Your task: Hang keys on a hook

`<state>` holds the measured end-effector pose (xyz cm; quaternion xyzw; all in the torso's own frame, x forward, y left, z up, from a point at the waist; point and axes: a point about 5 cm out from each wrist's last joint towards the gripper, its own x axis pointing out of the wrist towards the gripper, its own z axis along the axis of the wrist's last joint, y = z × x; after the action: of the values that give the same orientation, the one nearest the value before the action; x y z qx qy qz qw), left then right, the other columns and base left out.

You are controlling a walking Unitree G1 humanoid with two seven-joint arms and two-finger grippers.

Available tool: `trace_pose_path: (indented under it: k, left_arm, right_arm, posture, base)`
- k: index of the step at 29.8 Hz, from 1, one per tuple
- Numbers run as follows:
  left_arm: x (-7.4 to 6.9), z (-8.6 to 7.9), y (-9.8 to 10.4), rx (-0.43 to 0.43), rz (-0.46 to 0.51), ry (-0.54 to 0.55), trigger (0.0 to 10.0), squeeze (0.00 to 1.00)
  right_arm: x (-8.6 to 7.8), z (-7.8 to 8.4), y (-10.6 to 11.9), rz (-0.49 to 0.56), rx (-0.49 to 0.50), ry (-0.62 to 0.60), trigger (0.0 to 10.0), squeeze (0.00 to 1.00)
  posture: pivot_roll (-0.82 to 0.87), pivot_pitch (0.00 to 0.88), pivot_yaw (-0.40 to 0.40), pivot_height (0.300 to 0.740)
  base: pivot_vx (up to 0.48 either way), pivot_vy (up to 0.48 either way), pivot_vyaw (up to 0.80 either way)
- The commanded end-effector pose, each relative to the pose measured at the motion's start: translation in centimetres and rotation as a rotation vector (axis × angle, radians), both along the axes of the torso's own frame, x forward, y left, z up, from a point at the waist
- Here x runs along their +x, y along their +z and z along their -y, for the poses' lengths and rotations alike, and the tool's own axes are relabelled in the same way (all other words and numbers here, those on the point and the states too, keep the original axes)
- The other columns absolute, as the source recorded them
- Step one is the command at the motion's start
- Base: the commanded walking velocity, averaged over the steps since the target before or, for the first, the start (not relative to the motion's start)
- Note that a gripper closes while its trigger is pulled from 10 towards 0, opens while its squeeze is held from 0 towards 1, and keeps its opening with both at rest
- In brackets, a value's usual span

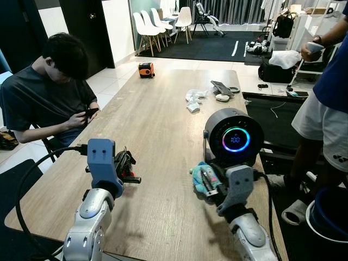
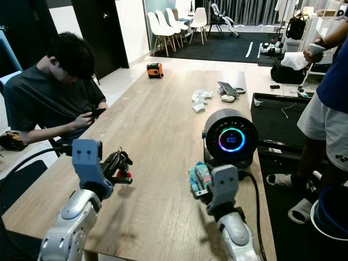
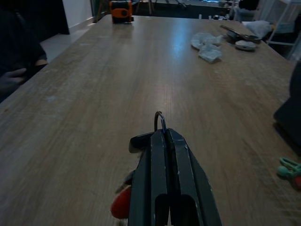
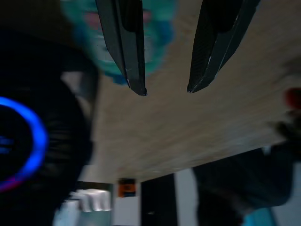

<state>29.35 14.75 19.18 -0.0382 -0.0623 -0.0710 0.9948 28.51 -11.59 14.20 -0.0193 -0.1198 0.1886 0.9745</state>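
1. My left gripper point(image 3: 162, 136) is clenched on a small metal hook point(image 3: 160, 120). Its curved wire sticks out just past my fingertips, toward the far end of the wooden table point(image 1: 157, 114). I hold it low over the near left of the tabletop, I judge so that its tip is free to take a key ring.
2. The keys point(image 1: 205, 176), a bunch with a teal plush fob, lie on the table to the right. They sit just in front of the round black device with the glowing ring point(image 1: 234, 137).
3. My right gripper point(image 4: 165, 90) is released, fingers spread, hovering at the keys. The fob shows behind one finger, but that wrist picture is blurred, so I cannot tell whether I touch it yet.
4. Keys and hook are well apart, with bare tabletop between my two arms.
5. A seated person point(image 1: 51, 87) is at the far left; another stands at the right edge.
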Motion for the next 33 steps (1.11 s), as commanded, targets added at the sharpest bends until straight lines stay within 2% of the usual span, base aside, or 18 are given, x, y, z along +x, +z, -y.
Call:
trace_pose_path:
  k: [1, 11, 33]
  left_arm:
    - [-0.01, 0.25, 0.15, 0.006, 0.019, -0.013, 10.0, 0.00]
    - [0.06, 0.31, 0.01, 0.018, 0.017, -0.014, 10.0, 0.00]
    - [0.08, 0.17, -0.08, 0.034, 0.011, 0.003, 10.0, 0.00]
  right_arm:
    - [-0.05, 0.07, 0.03, -0.007, 0.012, -0.012, 10.0, 0.00]
    - [0.16, 0.48, 0.13, -0.011, 0.022, -0.035, 10.0, 0.00]
    - [0.23, 0.14, -0.11, -0.027, 0.028, -0.038, 10.0, 0.00]
  posture:
    - [0.01, 0.098, 0.079, 0.740]
    - [0.02, 0.102, 0.084, 0.740]
    - [0.03, 0.105, 0.082, 0.740]
  base:
    - [0.000, 0.000, 0.00]
    - [0.000, 0.000, 0.00]
    - [0.000, 0.000, 0.00]
